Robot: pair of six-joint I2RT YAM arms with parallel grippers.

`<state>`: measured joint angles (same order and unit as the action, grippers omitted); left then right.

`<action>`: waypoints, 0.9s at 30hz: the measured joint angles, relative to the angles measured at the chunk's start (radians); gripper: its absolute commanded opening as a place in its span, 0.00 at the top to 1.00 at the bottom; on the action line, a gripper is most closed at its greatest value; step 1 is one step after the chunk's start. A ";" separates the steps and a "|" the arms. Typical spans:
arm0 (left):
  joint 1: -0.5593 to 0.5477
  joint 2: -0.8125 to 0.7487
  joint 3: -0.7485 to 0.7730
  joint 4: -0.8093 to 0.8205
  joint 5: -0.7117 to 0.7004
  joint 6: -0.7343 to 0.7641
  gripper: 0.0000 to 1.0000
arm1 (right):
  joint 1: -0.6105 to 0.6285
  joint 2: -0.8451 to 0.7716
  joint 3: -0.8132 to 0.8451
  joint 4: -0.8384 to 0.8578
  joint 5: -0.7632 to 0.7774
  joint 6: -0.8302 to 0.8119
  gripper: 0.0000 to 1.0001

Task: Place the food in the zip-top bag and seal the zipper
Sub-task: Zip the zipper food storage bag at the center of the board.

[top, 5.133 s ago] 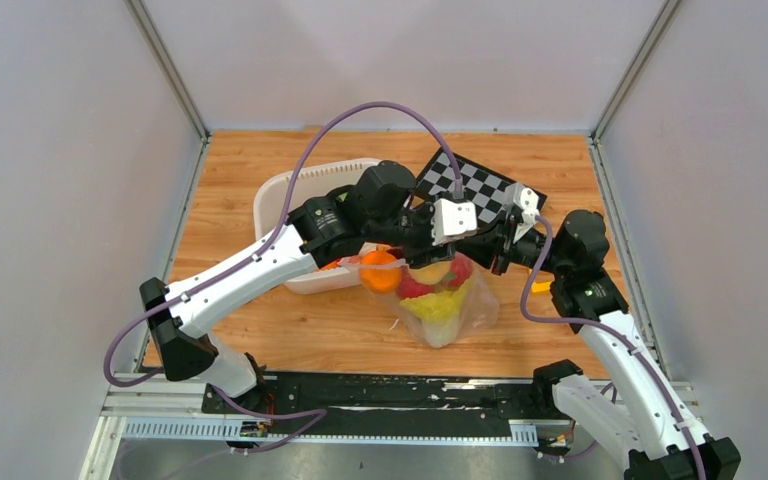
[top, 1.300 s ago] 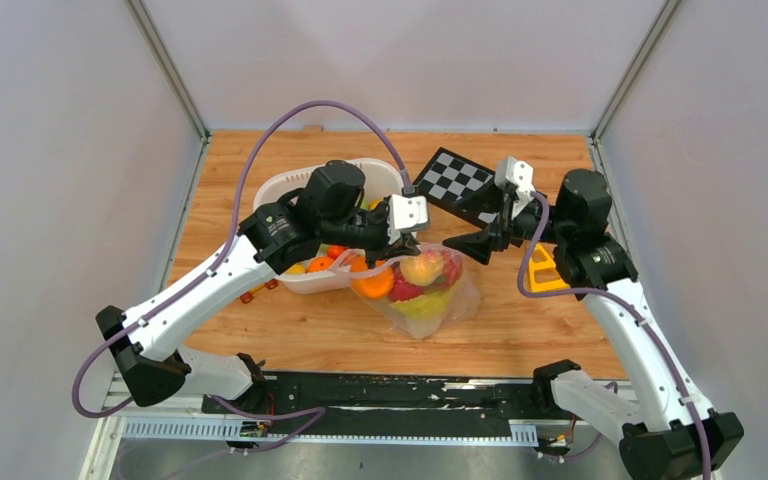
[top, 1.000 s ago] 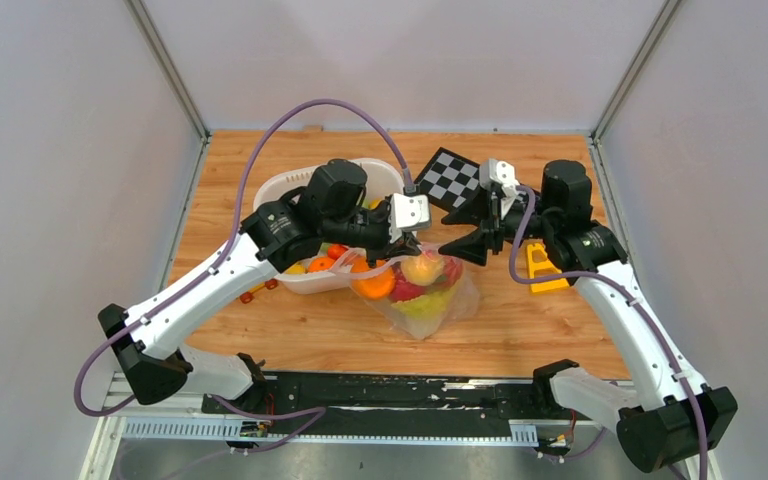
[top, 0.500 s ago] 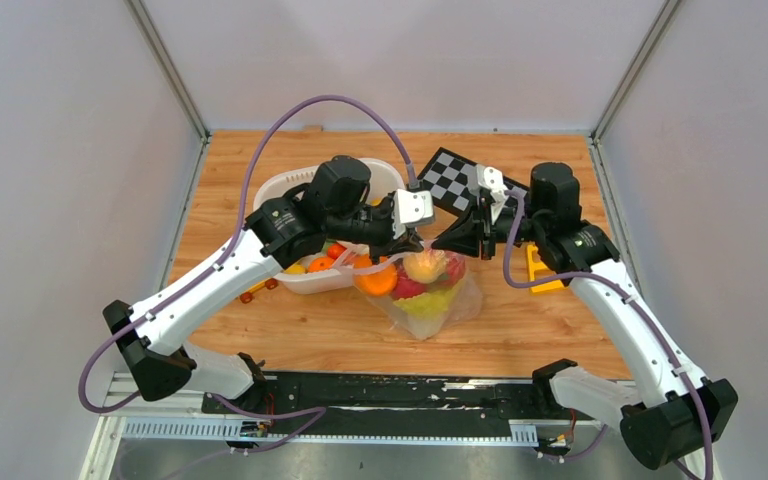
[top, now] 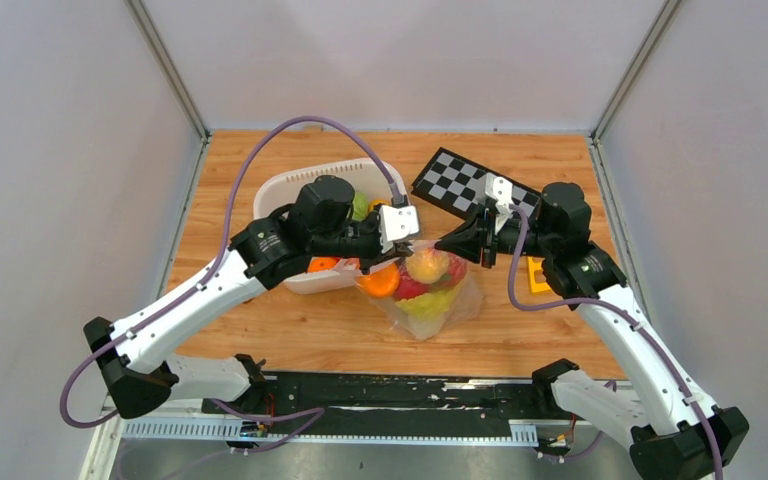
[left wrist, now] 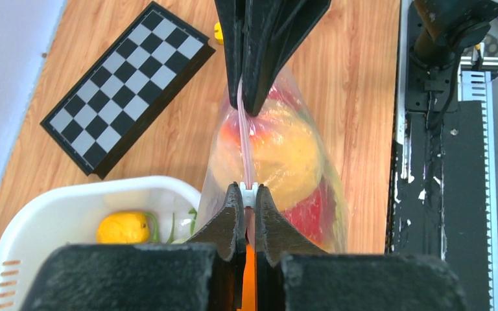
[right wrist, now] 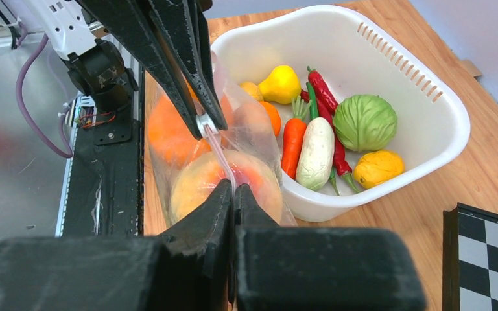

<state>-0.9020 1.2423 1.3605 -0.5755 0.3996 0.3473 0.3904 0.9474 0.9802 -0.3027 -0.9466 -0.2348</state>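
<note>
The zip-top bag (top: pixel 447 308) hangs from the two grippers just beside the white basket (top: pixel 278 190), between the two arms, with its mouth edge lifted. The left gripper (left wrist: pixel 248 194) has its jaws closed on the zipper (left wrist: pixel 245 146) at one end of the pink strip. The right gripper (right wrist: pixel 232 192) has its jaws pinched on the same strip further along. The two sets of tips face each other, with a short stretch of zipper taut between them.

Inside the bag sit a yellow-red peach (top: pixel 428 266) and an orange fruit (top: pixel 382 281), with red and yellow pieces below. Other food lies in the basket: a cabbage (right wrist: pixel 365 121), a carrot (right wrist: pixel 292 146), a white radish (right wrist: pixel 316 152), a red chilli (right wrist: pixel 324 91), a yellow pear (right wrist: pixel 280 84) and a lemon (right wrist: pixel 377 167). The checkerboard (top: pixel 460 185) lies behind the bag. A yellow frame-like piece (top: pixel 538 275) sits by the right arm, partly hidden.
</note>
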 measured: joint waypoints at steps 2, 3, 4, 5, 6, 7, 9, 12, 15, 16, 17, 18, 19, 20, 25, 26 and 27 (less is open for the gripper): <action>0.000 -0.020 -0.019 0.001 -0.016 0.003 1.00 | 0.001 0.000 -0.004 0.011 0.007 0.011 1.00; 0.000 -0.026 -0.024 0.000 -0.022 0.004 1.00 | 0.001 -0.001 -0.007 0.017 0.011 0.017 1.00; 0.000 -0.030 -0.027 -0.001 -0.029 0.007 1.00 | 0.001 -0.003 -0.011 0.024 0.015 0.023 1.00; 0.000 -0.032 -0.028 -0.003 -0.035 0.008 1.00 | 0.001 -0.004 -0.014 0.028 0.019 0.026 1.00; 0.000 -0.033 -0.030 -0.004 -0.042 0.011 1.00 | 0.001 -0.005 -0.018 0.032 0.025 0.029 1.00; 0.000 -0.035 -0.032 -0.005 -0.047 0.012 1.00 | 0.001 -0.007 -0.018 0.033 0.034 0.032 1.00; 0.000 -0.042 -0.040 -0.005 -0.057 0.016 1.00 | 0.001 -0.009 -0.018 0.034 0.048 0.036 1.00; 0.001 -0.063 -0.060 -0.005 -0.068 0.018 1.00 | 0.001 -0.014 -0.021 0.035 0.061 0.047 1.00; 0.004 -0.091 -0.090 -0.008 -0.075 0.018 1.00 | 0.001 -0.022 -0.031 0.041 0.071 0.051 1.00; 0.007 -0.101 -0.098 -0.010 -0.077 0.018 1.00 | 0.001 -0.024 -0.033 0.042 0.074 0.052 1.00; 0.010 -0.109 -0.106 -0.013 -0.081 0.018 1.00 | 0.000 -0.025 -0.034 0.044 0.077 0.052 1.00; 0.013 -0.116 -0.110 -0.016 -0.083 0.018 1.00 | 0.000 -0.027 -0.034 0.045 0.080 0.052 1.00; 0.017 -0.125 -0.116 -0.018 -0.086 0.018 1.00 | -0.001 -0.028 -0.035 0.046 0.082 0.052 1.00; 0.021 -0.133 -0.120 -0.022 -0.088 0.018 1.00 | -0.001 -0.029 -0.035 0.046 0.082 0.053 1.00; 0.043 -0.177 -0.135 -0.044 -0.092 0.018 1.00 | -0.001 -0.038 -0.043 0.051 0.084 0.055 1.00; 0.046 -0.183 -0.136 -0.048 -0.092 0.018 1.00 | -0.001 -0.041 -0.045 0.052 0.085 0.055 1.00; 0.050 -0.191 -0.138 -0.053 -0.092 0.018 1.00 | -0.001 -0.043 -0.047 0.053 0.086 0.055 1.00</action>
<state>-0.8524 1.0515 1.2224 -0.6281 0.3073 0.3649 0.3893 0.9039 0.9337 -0.2493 -0.8608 -0.1795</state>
